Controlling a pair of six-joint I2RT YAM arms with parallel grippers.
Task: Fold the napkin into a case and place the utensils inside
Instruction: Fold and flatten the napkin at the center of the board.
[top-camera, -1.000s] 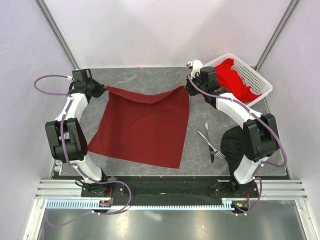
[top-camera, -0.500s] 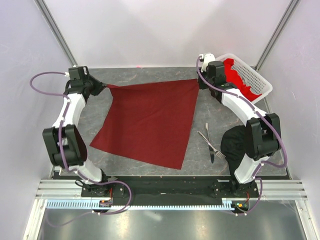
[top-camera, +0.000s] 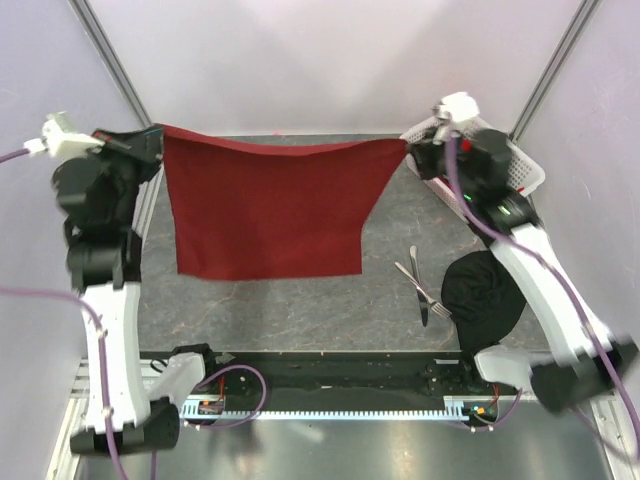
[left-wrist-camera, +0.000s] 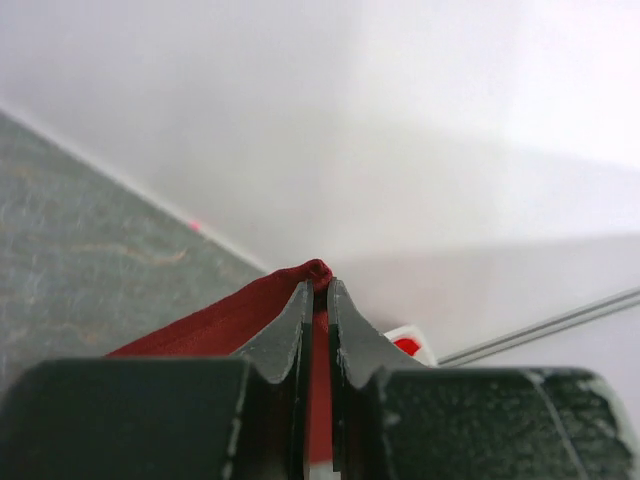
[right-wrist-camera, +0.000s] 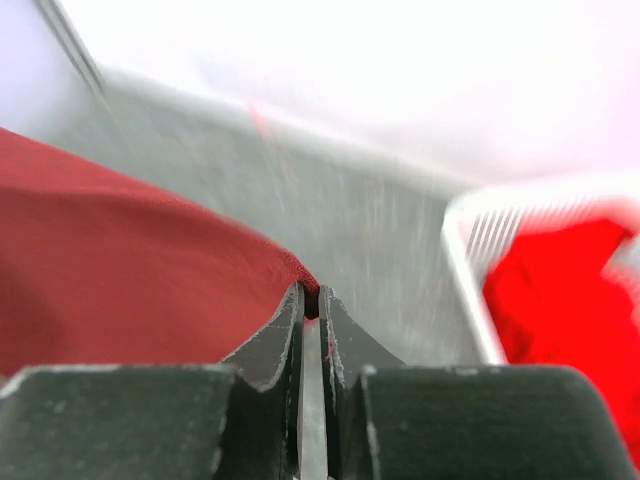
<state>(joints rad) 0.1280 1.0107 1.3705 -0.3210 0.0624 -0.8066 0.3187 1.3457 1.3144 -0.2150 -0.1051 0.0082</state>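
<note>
The dark maroon napkin (top-camera: 265, 205) hangs spread in the air between both arms, its lower edge loose above the table. My left gripper (top-camera: 158, 133) is shut on its top left corner (left-wrist-camera: 318, 272). My right gripper (top-camera: 410, 148) is shut on the top right corner (right-wrist-camera: 308, 293). In both wrist views cloth is pinched between the fingertips. A silver fork (top-camera: 421, 289) and knife (top-camera: 418, 285) lie crossed on the table at the right, near the right arm. No case shape shows.
A white lattice basket (top-camera: 525, 170) holding bright red cloth (right-wrist-camera: 560, 300) stands at the back right, just behind the right gripper. A black cloth lies beside the utensils. Metal frame posts rise at both back corners.
Both arms have risen and pulled apart, lifting the napkin off the table by its two far corners. It now hangs taut along its top edge instead of lying flat.
</note>
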